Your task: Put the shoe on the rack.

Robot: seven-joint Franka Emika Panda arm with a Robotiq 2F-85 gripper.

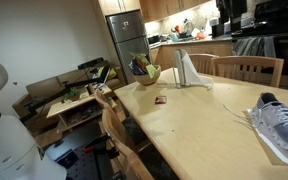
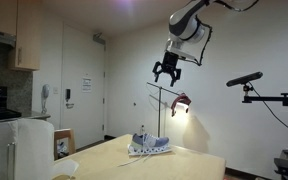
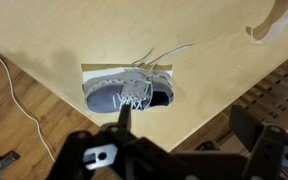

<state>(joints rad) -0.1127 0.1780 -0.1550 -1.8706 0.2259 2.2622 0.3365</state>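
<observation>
Grey-lavender knit shoe (image 3: 131, 93) with thick white sole and trailing white laces sits near the table (image 1: 194, 115) edge; pincer (image 2: 165, 73) released, high above.

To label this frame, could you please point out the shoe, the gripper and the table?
shoe (image 3: 132, 97): wrist view, on its laced upper.
gripper (image 2: 165, 79): an exterior view, midway between its open fingers.
table (image 1: 184, 115): an exterior view, on bare wood.

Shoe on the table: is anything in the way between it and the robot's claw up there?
No. The black gripper, open, hangs high over the grey-lavender knit sneaker with white laces. The wrist view looks straight down at the sneaker, and nothing shows between them.
</observation>
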